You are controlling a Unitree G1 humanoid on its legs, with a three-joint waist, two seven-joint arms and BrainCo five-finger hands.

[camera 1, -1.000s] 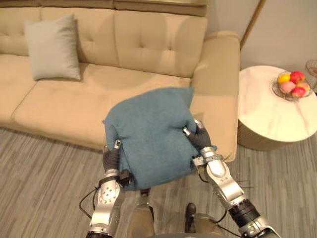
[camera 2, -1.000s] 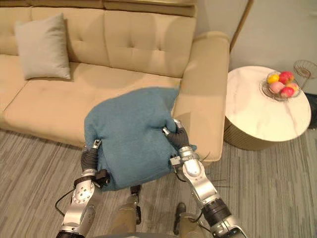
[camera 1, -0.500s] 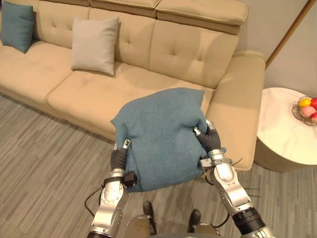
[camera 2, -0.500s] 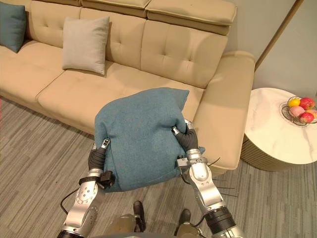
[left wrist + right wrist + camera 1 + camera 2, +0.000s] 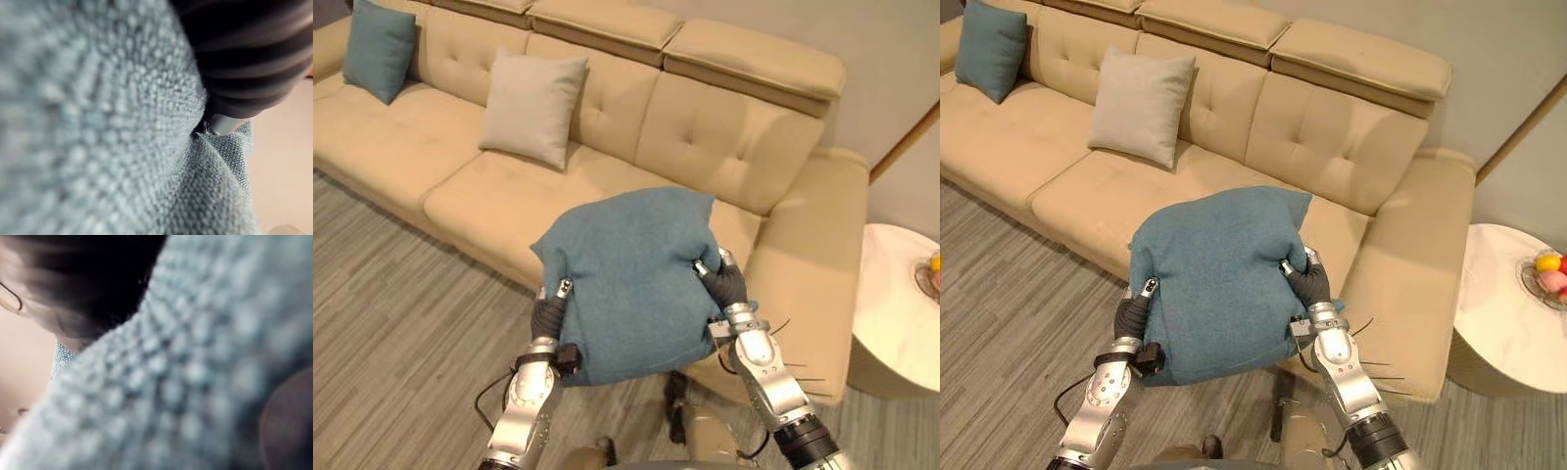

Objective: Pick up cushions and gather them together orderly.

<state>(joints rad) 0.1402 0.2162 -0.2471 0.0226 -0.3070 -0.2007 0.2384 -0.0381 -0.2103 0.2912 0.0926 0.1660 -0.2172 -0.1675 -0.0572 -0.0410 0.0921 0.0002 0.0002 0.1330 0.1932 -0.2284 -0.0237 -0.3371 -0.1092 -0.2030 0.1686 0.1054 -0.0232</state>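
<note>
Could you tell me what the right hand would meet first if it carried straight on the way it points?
The teal cushion: the right hand presses into its side, aimed forward and inward. Beyond the cushion probably lies the sofa seat, though depth is unclear.

Your left arm (image 5: 524, 411) and right arm (image 5: 766, 370): silver-grey jointed shells; a dark ribbed cover sheathes the wrist and back of your left hand (image 5: 548, 313) and right hand (image 5: 728, 286).
</note>
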